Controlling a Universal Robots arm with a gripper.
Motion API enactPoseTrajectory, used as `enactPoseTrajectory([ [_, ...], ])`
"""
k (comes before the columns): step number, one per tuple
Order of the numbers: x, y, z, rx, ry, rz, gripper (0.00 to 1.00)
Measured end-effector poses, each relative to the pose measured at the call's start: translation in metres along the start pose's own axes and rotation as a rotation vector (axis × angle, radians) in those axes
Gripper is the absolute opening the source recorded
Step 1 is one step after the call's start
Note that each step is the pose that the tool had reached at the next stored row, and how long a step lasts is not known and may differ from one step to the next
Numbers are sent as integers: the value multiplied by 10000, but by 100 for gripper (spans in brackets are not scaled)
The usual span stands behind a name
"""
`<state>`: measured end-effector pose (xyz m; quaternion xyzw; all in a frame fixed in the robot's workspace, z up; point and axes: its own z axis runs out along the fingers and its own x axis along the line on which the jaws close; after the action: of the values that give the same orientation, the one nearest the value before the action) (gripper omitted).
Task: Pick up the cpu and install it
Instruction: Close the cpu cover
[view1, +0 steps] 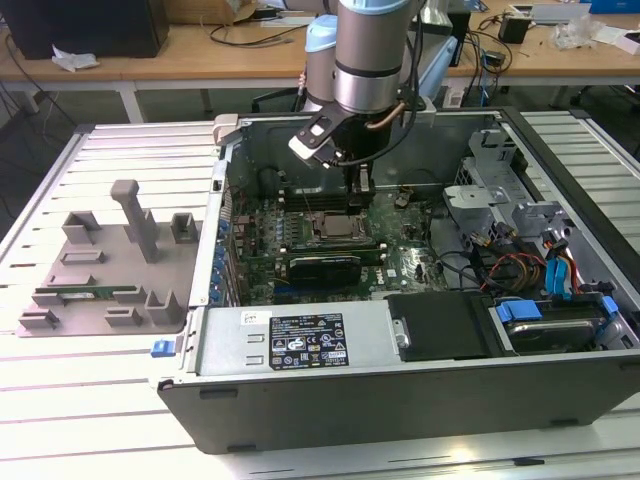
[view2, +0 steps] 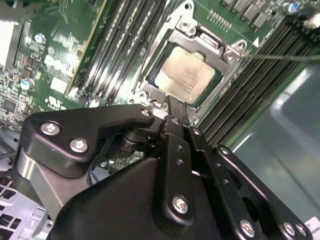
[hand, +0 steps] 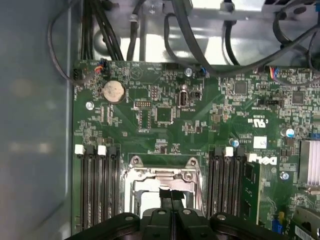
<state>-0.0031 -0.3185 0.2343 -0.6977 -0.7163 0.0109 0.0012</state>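
The cpu (view1: 340, 228) lies flat in the metal socket frame (hand: 150, 175) on the green motherboard inside the open computer case (view1: 400, 400). Its silvery top (view2: 186, 75) faces up in the second wrist view. My gripper (view1: 360, 188) hangs just above the socket's far edge. Its two thin fingers (view2: 170, 102) are pressed together, and their tips sit at the edge of the cpu with nothing between them. In the first wrist view the joined fingertips (hand: 170, 192) cover the middle of the socket.
Black memory slots (hand: 97, 185) flank the socket on both sides. A black graphics card (view1: 325, 265) lies just in front of it. Cables (view1: 520, 270) and a drive cage fill the case's right. A grey fixture tray (view1: 110, 270) sits outside on the exterior view's left.
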Motion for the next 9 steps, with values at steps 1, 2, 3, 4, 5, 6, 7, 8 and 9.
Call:
enactPoseTrajectory([
  [1, -3, -20, 5, -6, 0, 1, 11],
  [2, -5, -36, 8, -9, -2, 0, 11],
  [3, -7, -51, 11, -13, -2, 1, 11],
  [4, -8, -69, 14, -18, -3, 0, 11],
  [5, -8, -82, 16, -19, -3, 0, 11],
  [6, -8, -91, 17, -19, -5, 0, 11],
  [7, -8, -91, 17, -20, -4, 0, 11],
  [8, -8, -91, 17, -21, -3, -1, 11],
  [9, -8, -91, 18, -21, -3, -1, 11],
])
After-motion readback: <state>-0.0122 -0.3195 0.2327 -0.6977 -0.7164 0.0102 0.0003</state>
